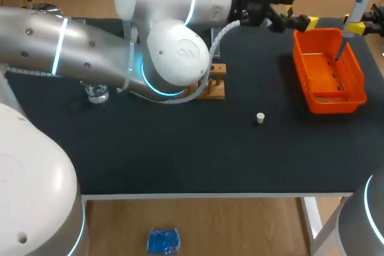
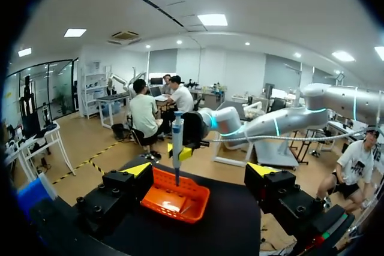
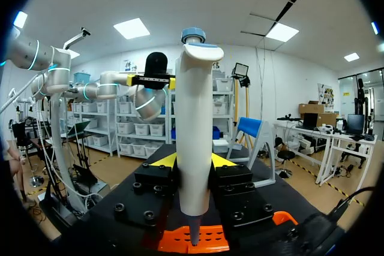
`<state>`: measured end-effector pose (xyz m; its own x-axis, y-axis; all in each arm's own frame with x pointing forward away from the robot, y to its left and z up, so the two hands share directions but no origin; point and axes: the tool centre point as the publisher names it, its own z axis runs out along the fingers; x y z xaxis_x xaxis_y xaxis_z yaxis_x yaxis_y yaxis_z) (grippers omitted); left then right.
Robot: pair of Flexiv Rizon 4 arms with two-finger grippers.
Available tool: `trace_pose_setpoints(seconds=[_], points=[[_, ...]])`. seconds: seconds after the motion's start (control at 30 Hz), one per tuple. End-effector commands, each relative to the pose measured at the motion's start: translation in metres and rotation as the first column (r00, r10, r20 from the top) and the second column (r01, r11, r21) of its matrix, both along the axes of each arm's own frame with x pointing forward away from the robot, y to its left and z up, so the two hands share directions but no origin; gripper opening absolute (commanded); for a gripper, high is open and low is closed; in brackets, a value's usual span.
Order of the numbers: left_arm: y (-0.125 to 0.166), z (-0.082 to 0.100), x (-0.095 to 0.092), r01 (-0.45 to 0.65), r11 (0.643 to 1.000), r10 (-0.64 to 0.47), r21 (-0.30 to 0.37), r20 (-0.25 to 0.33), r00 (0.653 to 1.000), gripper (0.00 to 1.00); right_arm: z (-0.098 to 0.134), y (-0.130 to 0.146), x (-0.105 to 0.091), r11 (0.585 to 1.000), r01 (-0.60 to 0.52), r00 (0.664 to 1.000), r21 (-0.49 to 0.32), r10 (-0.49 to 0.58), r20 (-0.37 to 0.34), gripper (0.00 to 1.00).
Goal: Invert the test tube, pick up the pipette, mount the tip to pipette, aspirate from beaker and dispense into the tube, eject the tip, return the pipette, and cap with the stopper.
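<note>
Right gripper pinching the pipette upright above the orange basket.
On the black table, the left arm crosses above the wooden rack, and the left gripper is spread wide with nothing between its fingers. The basket sits at the far right, under the pipette's lower end. The glass beaker shows beside the left arm. The small stopper stands alone mid-table.

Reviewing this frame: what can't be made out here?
Test tube: head view, the left arm covers most of the wooden rack, so no tube shows.
Beaker: head view, partly under that arm; contents unreadable.
Pipette: right wrist view, lower end too small to tell whether a tip is mounted.
</note>
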<state>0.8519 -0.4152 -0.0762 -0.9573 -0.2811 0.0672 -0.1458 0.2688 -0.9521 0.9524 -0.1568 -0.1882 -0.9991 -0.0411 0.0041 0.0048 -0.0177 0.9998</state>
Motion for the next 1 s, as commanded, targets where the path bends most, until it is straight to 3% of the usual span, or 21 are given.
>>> trace_pose_setpoints(seconds=[0.03,0.17,0.4,0.8,0.87,1.0], points=[[-0.01,0.0,0.018,0.238,0.969,-0.24,-0.064,-0.03,0.97,1.0,0.001,-0.001,0.001,1.0,-0.003,1.0,-0.002,0.003,0.0,0.0],[-0.019,0.0,0.023,0.383,0.92,-0.389,-0.079,-0.07,0.919,1.0,0.001,-0.001,0.001,1.0,-0.003,1.0,-0.002,0.003,0.0,0.0],[-0.027,0.003,0.03,0.546,0.831,-0.555,-0.108,-0.079,0.828,1.0,0.001,-0.001,0.001,1.0,-0.003,1.0,-0.002,0.003,0.0,0.0],[-0.027,0.003,0.03,0.546,0.831,-0.555,-0.108,-0.079,0.828,1.0,0.001,-0.001,0.001,1.0,-0.003,1.0,-0.002,0.003,0.0,0.0],[-0.021,-0.009,0.022,0.449,0.886,-0.459,-0.118,-0.069,0.886,1.0,0.001,-0.001,0.001,1.0,-0.003,1.0,-0.002,0.003,0.0,0.0],[0.003,-0.017,-0.006,0.29,0.953,-0.296,-0.093,-0.056,0.954,1.0,0.001,-0.001,0.001,1.0,-0.003,1.0,-0.002,0.003,0.0,0.0]])
